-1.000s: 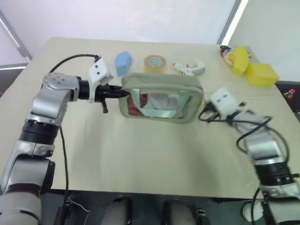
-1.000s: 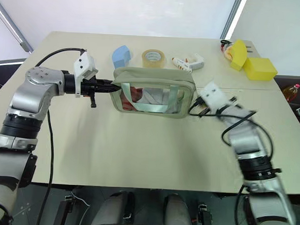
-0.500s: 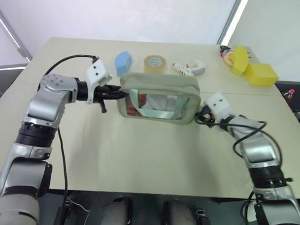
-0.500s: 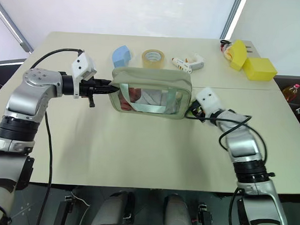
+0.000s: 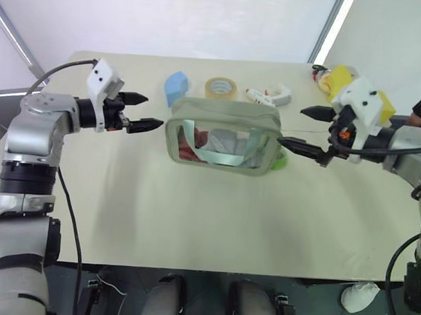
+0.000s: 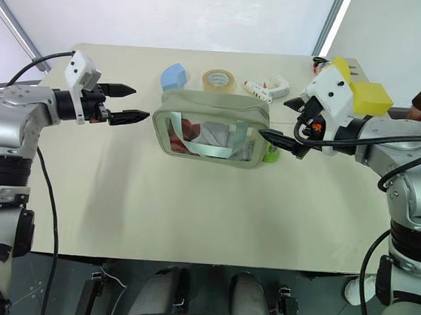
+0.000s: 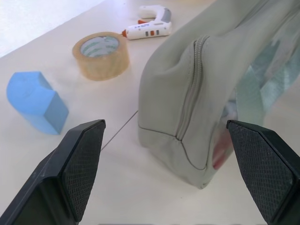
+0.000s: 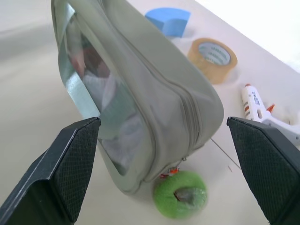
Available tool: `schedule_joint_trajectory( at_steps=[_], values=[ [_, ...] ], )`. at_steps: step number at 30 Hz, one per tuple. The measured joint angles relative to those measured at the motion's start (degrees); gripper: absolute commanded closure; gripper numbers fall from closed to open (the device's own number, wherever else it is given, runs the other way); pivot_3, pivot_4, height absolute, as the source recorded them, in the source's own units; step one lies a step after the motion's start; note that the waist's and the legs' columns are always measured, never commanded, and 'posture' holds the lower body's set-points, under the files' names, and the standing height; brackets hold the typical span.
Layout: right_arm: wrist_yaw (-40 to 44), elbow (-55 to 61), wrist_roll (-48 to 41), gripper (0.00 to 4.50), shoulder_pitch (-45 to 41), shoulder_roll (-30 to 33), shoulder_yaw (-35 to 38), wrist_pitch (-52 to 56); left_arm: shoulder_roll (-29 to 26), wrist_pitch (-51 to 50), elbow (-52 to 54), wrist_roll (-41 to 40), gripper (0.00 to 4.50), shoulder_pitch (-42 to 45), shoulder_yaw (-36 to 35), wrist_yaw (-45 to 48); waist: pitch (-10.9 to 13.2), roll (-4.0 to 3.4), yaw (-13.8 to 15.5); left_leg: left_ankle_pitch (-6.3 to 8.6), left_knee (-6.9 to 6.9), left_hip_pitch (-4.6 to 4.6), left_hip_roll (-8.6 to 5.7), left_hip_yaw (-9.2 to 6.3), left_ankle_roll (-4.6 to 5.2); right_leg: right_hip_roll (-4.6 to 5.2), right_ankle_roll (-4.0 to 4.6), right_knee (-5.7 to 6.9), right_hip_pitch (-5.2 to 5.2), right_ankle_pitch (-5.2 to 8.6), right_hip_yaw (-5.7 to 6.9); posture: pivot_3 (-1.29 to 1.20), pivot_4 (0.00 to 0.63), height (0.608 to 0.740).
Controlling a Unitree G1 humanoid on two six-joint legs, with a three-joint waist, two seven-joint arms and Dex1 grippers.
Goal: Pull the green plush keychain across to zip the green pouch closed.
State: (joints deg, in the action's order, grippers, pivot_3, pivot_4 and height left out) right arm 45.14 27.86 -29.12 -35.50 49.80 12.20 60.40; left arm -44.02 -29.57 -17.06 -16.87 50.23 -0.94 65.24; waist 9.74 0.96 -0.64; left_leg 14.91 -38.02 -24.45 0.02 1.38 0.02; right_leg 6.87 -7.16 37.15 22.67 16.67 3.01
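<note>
The green pouch point(image 5: 221, 140) stands on the table's middle, its clear window facing me, and its top zipper looks closed. The green plush keychain point(image 5: 280, 160) lies on the table at the pouch's right end, still attached there point(image 8: 180, 193). My left gripper point(image 5: 148, 111) hovers open just left of the pouch, touching nothing. My right gripper point(image 5: 292, 126) is open above the keychain, off the pouch's right end, and is empty. Each wrist view frames a pouch end point(image 7: 197, 93) between wide-spread fingers point(image 7: 79, 164).
Behind the pouch lie a light-blue foam block point(image 5: 174, 87), a tape roll point(image 5: 220, 87) and a white glue gun point(image 5: 268, 96). Yellow blocks point(image 6: 370, 97) sit at the back right corner. The table point(image 5: 194, 219) has free room in front of the pouch.
Both grippers opened and let go of the pouch. The left one drew back to the left. The right one rose and backed off, leaving the keychain on the table.
</note>
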Motion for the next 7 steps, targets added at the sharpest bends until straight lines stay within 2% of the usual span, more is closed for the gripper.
schedule_joint_trajectory(
  at_steps=[7],
  values=[
    [-2.10, 0.66, -1.78, 0.00, -0.21, 0.05, -0.06, 0.25, 0.47, 0.18, 0.16, 0.17, 0.10, -0.06, 0.00, -1.61, 0.00, 0.00, 0.01, 0.00, 0.00, 0.00, 0.00, 0.00, 0.00, 0.00, 0.00, 0.01, 0.01, 0.00, 0.00, 0.00, 0.150, 0.740]
  ],
)
